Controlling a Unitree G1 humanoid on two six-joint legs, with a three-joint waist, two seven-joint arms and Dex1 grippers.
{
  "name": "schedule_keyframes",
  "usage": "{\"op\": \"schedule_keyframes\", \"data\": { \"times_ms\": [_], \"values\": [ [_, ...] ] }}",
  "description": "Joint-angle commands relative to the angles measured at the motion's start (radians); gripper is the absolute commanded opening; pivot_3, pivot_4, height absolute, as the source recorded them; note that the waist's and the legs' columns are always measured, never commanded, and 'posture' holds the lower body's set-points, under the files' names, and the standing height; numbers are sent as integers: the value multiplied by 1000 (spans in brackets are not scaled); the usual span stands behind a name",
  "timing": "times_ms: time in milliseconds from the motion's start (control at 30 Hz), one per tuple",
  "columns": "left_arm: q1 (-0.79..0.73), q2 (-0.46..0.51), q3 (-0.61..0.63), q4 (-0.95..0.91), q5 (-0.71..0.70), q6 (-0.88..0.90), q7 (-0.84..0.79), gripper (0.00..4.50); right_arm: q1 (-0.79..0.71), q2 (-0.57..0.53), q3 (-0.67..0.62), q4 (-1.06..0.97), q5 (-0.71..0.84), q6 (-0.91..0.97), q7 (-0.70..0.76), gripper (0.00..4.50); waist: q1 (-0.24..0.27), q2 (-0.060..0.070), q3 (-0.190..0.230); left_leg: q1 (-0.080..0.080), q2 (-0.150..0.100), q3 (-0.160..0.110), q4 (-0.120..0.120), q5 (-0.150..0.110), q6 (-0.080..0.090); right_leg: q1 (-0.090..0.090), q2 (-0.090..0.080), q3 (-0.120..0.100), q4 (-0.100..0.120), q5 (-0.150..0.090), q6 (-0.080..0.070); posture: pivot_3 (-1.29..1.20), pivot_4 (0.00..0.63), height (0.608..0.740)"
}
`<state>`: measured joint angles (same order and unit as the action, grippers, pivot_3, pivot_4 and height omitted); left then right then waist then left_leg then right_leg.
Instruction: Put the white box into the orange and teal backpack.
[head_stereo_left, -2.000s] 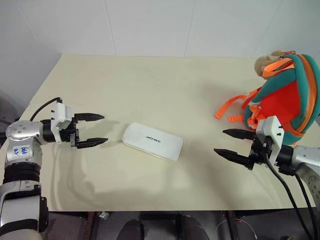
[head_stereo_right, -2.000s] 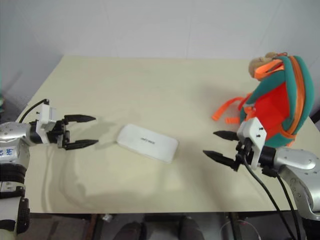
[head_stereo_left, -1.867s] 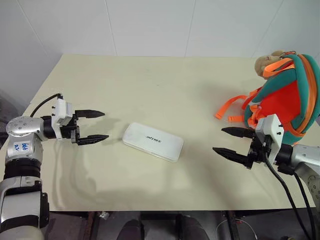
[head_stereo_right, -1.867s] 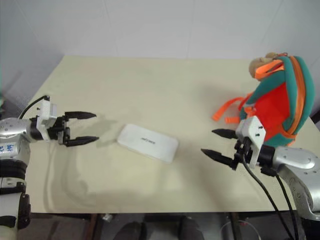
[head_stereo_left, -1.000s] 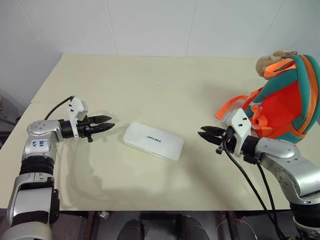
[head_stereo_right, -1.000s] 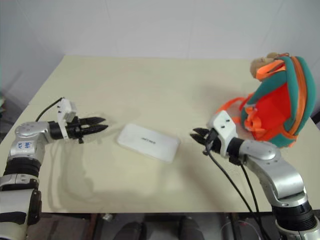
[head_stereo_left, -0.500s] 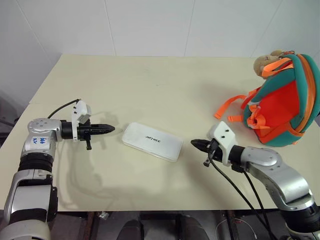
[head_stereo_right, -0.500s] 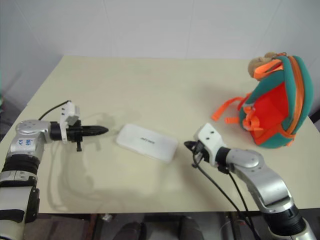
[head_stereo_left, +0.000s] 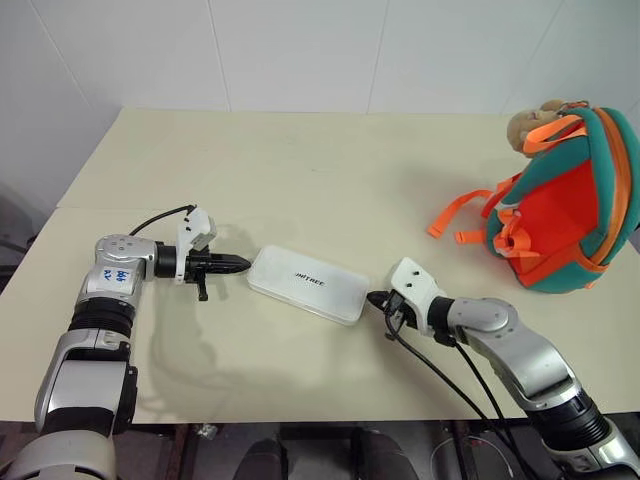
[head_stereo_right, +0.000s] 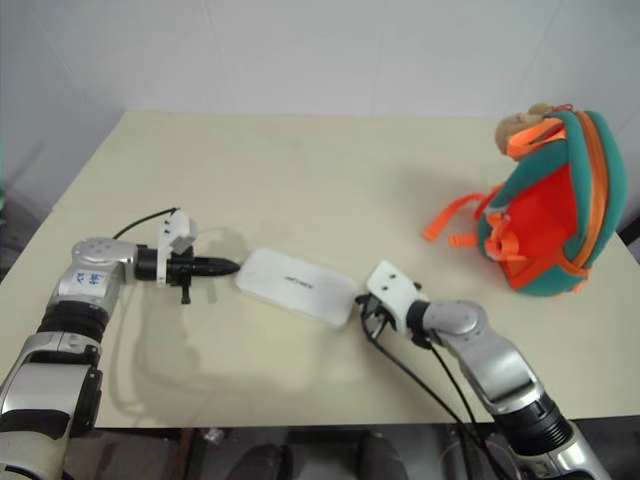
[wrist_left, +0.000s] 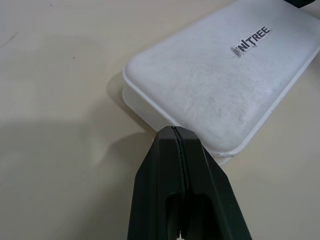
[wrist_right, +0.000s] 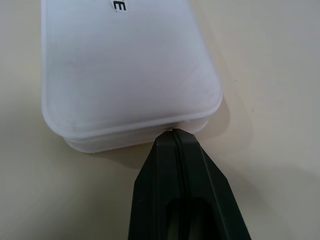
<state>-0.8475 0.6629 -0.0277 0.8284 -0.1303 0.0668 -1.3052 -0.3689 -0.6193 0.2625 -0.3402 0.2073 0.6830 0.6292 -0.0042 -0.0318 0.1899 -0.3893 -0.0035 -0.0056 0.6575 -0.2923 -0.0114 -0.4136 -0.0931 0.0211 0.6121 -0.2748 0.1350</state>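
Left end effector (head_stereo_left: 240, 266) fully closed on nothing, black fingers (wrist_left: 180, 175) pressed flat together, tip at the near short end of the white box (head_stereo_left: 307, 284), touching or just short of its rim; cannot tell which. Right end effector (head_stereo_left: 376, 299) likewise closed and empty, fingers (wrist_right: 175, 170) meeting in a single seam, tip against the opposite short end of the same box, right at the seam between lid and base in the right wrist view. White box lying flat on the cream worktop (head_stereo_left: 300, 170), directly between the two end effectors, long axis running from one tip to the other, slightly skewed to the worktop edge, dark lettering up and about midway between the box's two ends. Both end effectors aimed inward toward each other and a little downward, low over the worktop. Orange and teal backpack (head_stereo_left: 565, 205) standing upright well beyond the right end effector, off to its outer side and farther from the robot, near the worktop's right edge, well apart from the box. Orange straps (head_stereo_left: 465, 215) trailing from the backpack onto the worktop on the side facing the box. Tan plush charm (head_stereo_left: 530, 125) perched at the backpack's top. White wall (head_stereo_left: 320, 50) behind the worktop.
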Motion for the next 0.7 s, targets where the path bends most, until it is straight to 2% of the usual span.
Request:
{"op": "schedule_keyframes", "data": {
  "times_ms": [33, 233, 433, 700],
  "values": [
    [-12, -12, -14, -52, -6, 17, -34, 0, -32, 27, 26, -41, 2, -16, 35, 120, 0, 0, 0, 0, 0, 0, 0, 0, 0, 0, 0, 0, 0, 0, 0, 0, 150, 740],
    [11, -28, -32, -113, -7, 70, -46, 0, -65, 52, 50, -15, -24, -28, 63, 120, 0, 0, 0, 0, 0, 0, 1, 0, 0, 0, 0, 0, 1, 0, 0, 0, 150, 740],
    [74, -25, -61, -270, -22, 174, -81, 0, -86, 55, 49, 3, -34, -38, 92, 120, -2, 0, 0, 0, 0, 0, 0, 0, 0, 0, 0, 0, 1, 0, 0, 0, 150, 740],
    [65, -19, -12, -264, -25, 160, 31, 0, -84, 46, 39, 14, -40, -49, 110, 120, 0, 0, 0, 1, 0, -1, 1, 0, 0, 0, 0, 0, 2, 0, 0, 0, 150, 740]
  ]
}}
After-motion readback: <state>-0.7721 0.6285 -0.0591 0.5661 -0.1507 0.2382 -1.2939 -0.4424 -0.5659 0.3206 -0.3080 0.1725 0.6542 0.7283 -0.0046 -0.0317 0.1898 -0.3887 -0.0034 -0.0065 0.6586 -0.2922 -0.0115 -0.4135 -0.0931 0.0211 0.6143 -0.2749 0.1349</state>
